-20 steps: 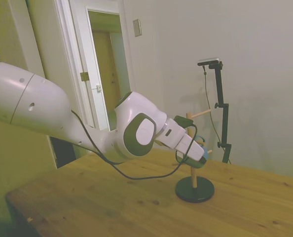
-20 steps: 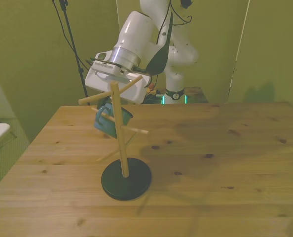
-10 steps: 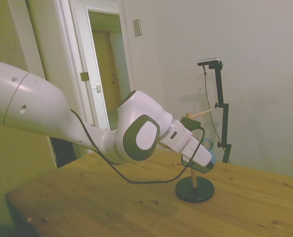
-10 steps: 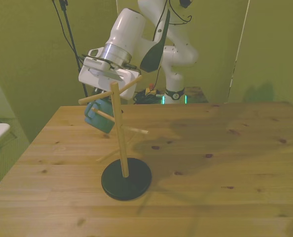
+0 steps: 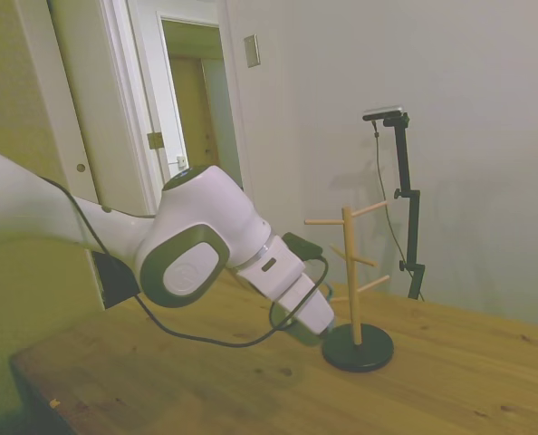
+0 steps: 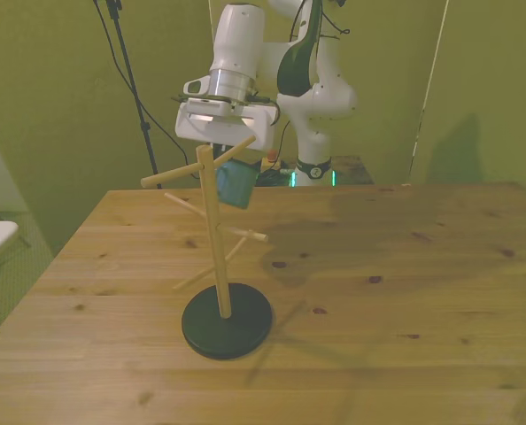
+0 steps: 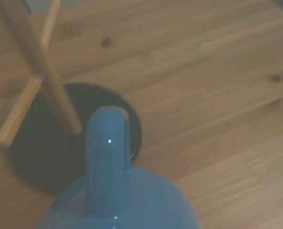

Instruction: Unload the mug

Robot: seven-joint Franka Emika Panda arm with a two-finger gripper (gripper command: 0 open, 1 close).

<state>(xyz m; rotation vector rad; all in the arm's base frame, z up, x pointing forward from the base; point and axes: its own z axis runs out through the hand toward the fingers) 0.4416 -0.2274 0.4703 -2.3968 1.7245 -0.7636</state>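
Behind the upright post of the wooden peg stand (image 6: 214,243) in the front view, the mug (image 6: 237,184) hangs in the air under the gripper (image 6: 230,165), off every peg and clear of the table (image 6: 405,292). It shows as a teal shape tucked just below the white gripper body, close behind the stand's top and upper pegs, a little toward the front view's right of the post. The jaws pinch the mug, though the fingers themselves are mostly hidden by the gripper body and the stand.

In the side view the gripper (image 5: 312,328) points steeply down, just beside the stand (image 5: 350,272), near its black round base (image 5: 358,347); the mug is hard to make out there, only a dark shape at the gripper's tip.

The wrist view shows the mug's blue handle (image 7: 108,152) and rounded body (image 7: 127,205) from close by, blurred, with the stand's base (image 7: 41,148) and post (image 7: 36,67) beyond it over the wood.
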